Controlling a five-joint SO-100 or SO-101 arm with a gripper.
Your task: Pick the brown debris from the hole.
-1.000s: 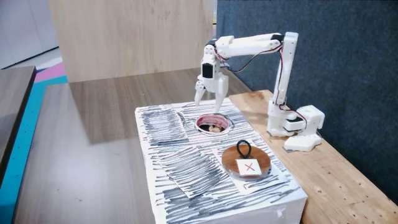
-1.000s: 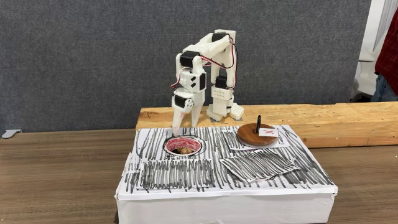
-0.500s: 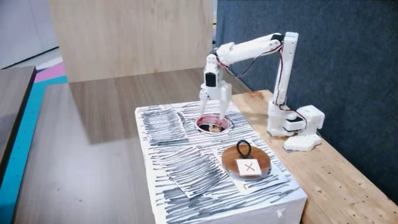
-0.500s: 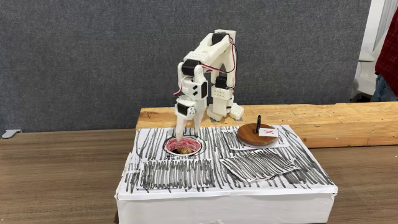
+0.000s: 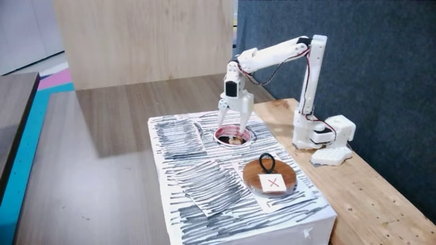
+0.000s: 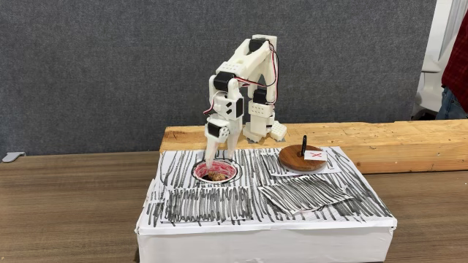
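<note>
The hole's pinkish-red rim is set in the top of a white box. Inside it lies the brown debris, a small tan lump. My white gripper points straight down over the hole, its tips at the rim's far side and just above the lump. In a fixed view the two fingers stand apart, so the gripper is open and holds nothing. Whether a tip touches the lump cannot be made out.
The white box is covered with black-scribbled paper. A round wooden disc with a black loop and a red X label lies on it beside the hole. The arm's base stands on a wooden plank. A person's red sleeve is at the right edge.
The arm has dropped, bringing the fingertips down to the rim. In the last half second it sank only slightly.
</note>
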